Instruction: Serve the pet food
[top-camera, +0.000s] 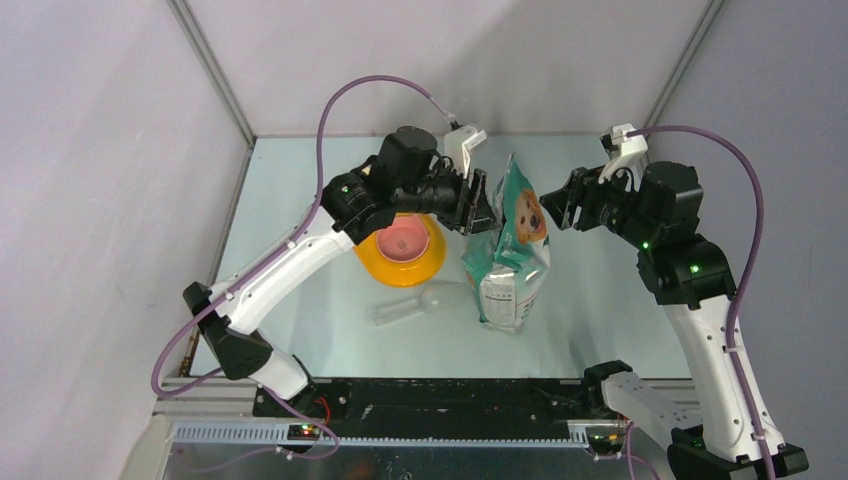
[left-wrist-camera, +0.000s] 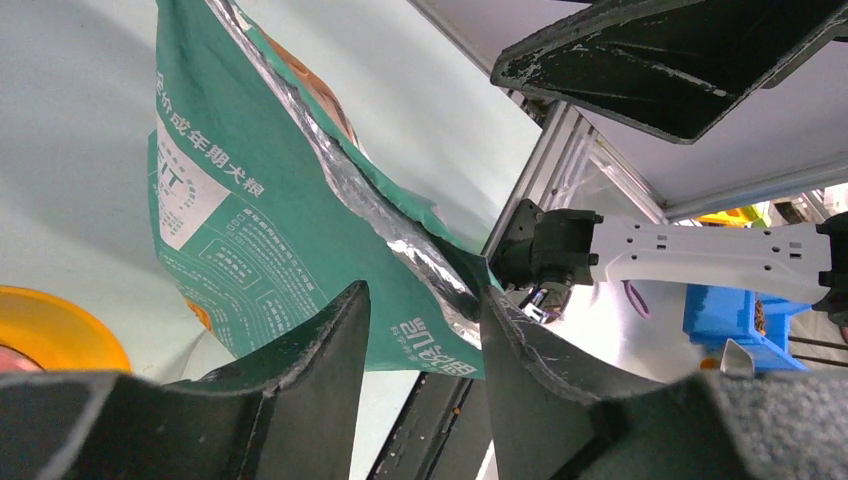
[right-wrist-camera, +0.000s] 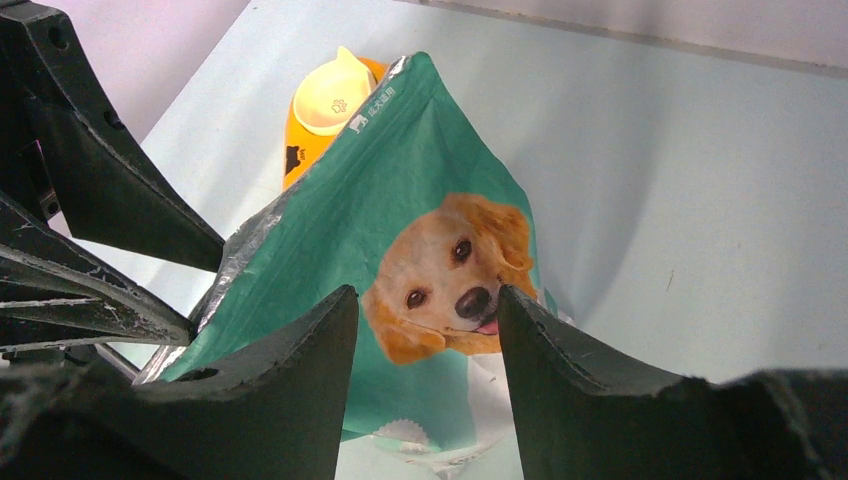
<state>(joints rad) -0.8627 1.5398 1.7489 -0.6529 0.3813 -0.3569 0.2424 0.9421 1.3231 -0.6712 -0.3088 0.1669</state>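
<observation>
The green-and-white pouch (top-camera: 515, 250) printed with a golden dog stands upright mid-table. Its top is open and shows a silver lining (left-wrist-camera: 380, 210). No pet food shows; it is hidden inside the pouch. My left gripper (top-camera: 480, 212) is open at the left of the pouch's top, with the silver lip just beyond its fingertips in the left wrist view (left-wrist-camera: 425, 292). My right gripper (top-camera: 558, 210) is open and empty at the right of the pouch's top. It faces the dog picture (right-wrist-camera: 450, 280), which shows between its jaws (right-wrist-camera: 428, 292).
The yellow double-bowl feeder (top-camera: 400, 250) sits left of the pouch, under my left arm, and also shows in the right wrist view (right-wrist-camera: 325, 100). A clear plastic scoop (top-camera: 425, 303) lies on the table in front of the feeder. Grey walls enclose the table.
</observation>
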